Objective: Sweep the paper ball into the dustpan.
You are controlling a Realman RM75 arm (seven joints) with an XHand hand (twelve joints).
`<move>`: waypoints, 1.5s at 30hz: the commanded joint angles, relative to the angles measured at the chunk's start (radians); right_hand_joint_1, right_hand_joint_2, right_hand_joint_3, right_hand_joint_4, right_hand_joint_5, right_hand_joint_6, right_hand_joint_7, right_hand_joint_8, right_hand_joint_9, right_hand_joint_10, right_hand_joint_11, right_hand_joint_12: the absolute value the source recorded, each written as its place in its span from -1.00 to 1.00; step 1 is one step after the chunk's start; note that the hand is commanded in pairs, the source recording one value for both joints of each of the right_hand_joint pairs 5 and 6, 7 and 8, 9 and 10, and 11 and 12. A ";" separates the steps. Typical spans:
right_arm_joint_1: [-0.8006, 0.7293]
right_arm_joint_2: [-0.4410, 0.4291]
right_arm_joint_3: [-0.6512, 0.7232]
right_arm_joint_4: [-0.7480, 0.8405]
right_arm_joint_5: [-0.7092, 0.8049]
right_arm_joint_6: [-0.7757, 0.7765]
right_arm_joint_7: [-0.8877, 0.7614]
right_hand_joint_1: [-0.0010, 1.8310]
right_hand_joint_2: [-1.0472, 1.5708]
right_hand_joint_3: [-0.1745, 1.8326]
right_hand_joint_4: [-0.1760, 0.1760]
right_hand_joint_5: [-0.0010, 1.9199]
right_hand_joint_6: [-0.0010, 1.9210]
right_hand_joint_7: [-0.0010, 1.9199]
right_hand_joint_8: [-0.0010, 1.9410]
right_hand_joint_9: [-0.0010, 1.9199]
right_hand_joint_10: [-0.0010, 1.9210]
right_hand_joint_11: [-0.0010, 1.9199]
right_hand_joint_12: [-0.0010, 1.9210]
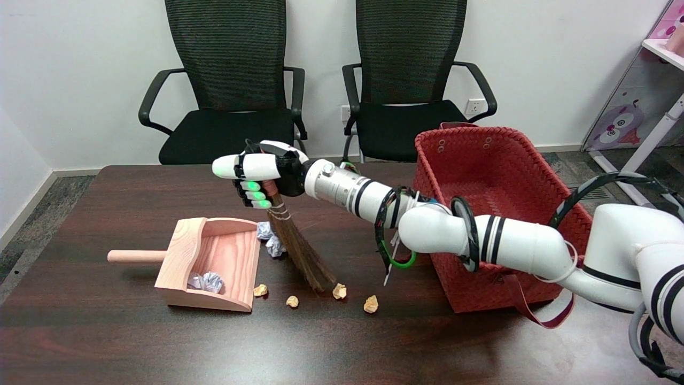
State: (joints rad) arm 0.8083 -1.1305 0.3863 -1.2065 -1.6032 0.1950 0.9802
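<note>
wall (534, 53): white | two black mesh office chairs (230, 80) | floor (32, 235): grey carpet | dark wood table (107, 342)

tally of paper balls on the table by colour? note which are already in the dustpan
White paper balls: 3. One in the dustpan at; two by its mouth behind the broom, at and.
Tan paper balls: 4, all on the table, at.
Total: 7.
</note>
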 commanded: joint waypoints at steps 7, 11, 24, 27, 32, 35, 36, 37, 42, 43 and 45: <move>-0.039 -0.113 0.082 0.005 0.285 0.006 0.052 0.08 1.00 -0.13 -0.03 1.00 1.00 1.00 0.98 1.00 1.00 1.00 1.00; -0.026 -0.158 0.110 0.038 0.298 0.007 0.061 0.08 1.00 -0.12 -0.03 1.00 1.00 1.00 0.98 1.00 1.00 1.00 1.00; -0.018 -0.185 0.177 0.053 0.384 0.013 0.061 0.07 1.00 -0.09 -0.03 1.00 1.00 1.00 0.98 1.00 1.00 1.00 1.00; -0.044 -0.142 0.225 -0.010 0.372 0.021 0.052 0.07 1.00 -0.08 -0.03 1.00 1.00 1.00 0.98 1.00 1.00 1.00 1.00; -0.043 -0.057 0.228 -0.095 0.309 0.103 0.052 0.07 1.00 0.00 -0.04 1.00 1.00 1.00 0.98 1.00 1.00 1.00 1.00; -0.038 -0.021 0.226 -0.108 0.190 0.172 0.051 0.08 1.00 0.01 -0.04 1.00 1.00 1.00 0.98 1.00 1.00 1.00 1.00; -0.036 -0.011 0.226 -0.105 0.135 0.192 0.051 0.08 1.00 0.03 -0.04 1.00 1.00 1.00 0.98 1.00 1.00 1.00 1.00; -0.035 -0.006 0.226 -0.102 0.105 0.202 0.051 0.08 1.00 0.04 -0.04 1.00 1.00 1.00 0.98 1.00 1.00 1.00 1.00; -0.027 -0.008 0.217 -0.063 0.028 0.231 0.045 0.09 1.00 0.07 -0.02 1.00 1.00 1.00 0.98 1.00 1.00 1.00 1.00; -0.023 -0.012 0.208 -0.047 0.011 0.240 0.037 0.09 1.00 0.08 -0.02 1.00 1.00 1.00 0.98 1.00 1.00 1.00 1.00; -0.009 -0.030 0.174 -0.001 -0.017 0.267 0.010 0.08 1.00 0.11 -0.02 1.00 1.00 1.00 0.98 1.00 1.00 1.00 1.00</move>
State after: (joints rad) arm 0.7789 -1.2109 0.5798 -1.2462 -1.3710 0.2975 1.0318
